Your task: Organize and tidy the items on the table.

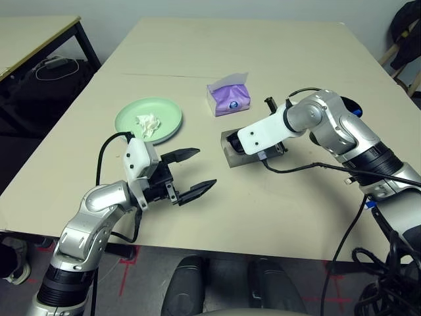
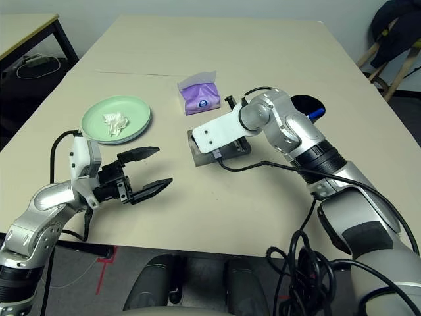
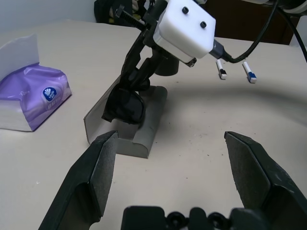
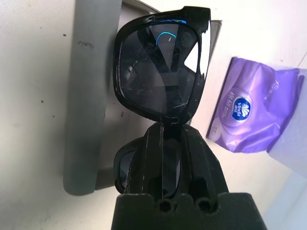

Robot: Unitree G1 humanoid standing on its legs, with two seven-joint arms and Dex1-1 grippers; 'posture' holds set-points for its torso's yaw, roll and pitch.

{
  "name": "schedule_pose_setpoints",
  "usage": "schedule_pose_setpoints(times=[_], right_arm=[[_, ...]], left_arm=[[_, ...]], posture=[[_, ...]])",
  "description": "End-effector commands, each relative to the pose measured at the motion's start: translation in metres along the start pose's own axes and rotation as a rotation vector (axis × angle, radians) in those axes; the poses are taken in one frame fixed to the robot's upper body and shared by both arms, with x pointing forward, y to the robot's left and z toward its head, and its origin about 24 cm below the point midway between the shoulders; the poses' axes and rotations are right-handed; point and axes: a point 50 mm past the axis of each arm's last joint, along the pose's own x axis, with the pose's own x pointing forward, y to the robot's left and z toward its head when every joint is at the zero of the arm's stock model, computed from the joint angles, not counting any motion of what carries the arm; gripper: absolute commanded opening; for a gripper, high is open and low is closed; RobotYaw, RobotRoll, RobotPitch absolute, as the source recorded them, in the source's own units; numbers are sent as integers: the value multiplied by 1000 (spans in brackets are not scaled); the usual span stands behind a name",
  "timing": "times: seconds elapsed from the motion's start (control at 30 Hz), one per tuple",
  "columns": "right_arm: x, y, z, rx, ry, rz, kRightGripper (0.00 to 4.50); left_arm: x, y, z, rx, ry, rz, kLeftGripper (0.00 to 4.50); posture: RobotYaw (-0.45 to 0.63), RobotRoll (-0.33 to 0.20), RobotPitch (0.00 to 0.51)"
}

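Sunglasses (image 4: 160,72): pinched at the bridge by right gripper (image 4: 165,132), frame centre, over case (image 3: 144,127)
Left gripper (image 1: 191,172): fingers wide, holding nothing

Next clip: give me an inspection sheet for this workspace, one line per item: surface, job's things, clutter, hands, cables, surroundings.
Surface: pale beige table with a thin seam across it.
Job's things: crumpled tissue on the mint green plate; black sunglasses over the open grey glasses case; pens beyond the case.
Clutter: purple tissue pack behind the case.
Hands: left hand open, level above the table, holding nothing; right hand shut on the sunglasses at the bridge.
Cables: black cables along both arms, one resting on the table by the case.
Surroundings: smaller table at far left, with a white cable below it.
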Motion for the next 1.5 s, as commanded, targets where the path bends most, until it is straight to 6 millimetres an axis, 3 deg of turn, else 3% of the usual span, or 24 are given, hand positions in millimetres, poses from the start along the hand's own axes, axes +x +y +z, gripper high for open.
schedule_pose_setpoints(times=[0.03,0.77,1.23,1.5], right_arm=[[4,3,1,-4,-2,1,353],[17,16,0,29,-5,8,353],[18,4,-2,43,5,-37,353],[19,12,-1,41,-2,-19,353]], left_arm=[[0,-4,0,10,6,-11,4500],[2,-7,1,6,9,-19,4500],[3,-7,1,8,10,-18,4500],[4,-8,1,7,9,-21,4500]], posture=[[168,0,93],[163,0,102],[165,0,99],[166,0,102]])
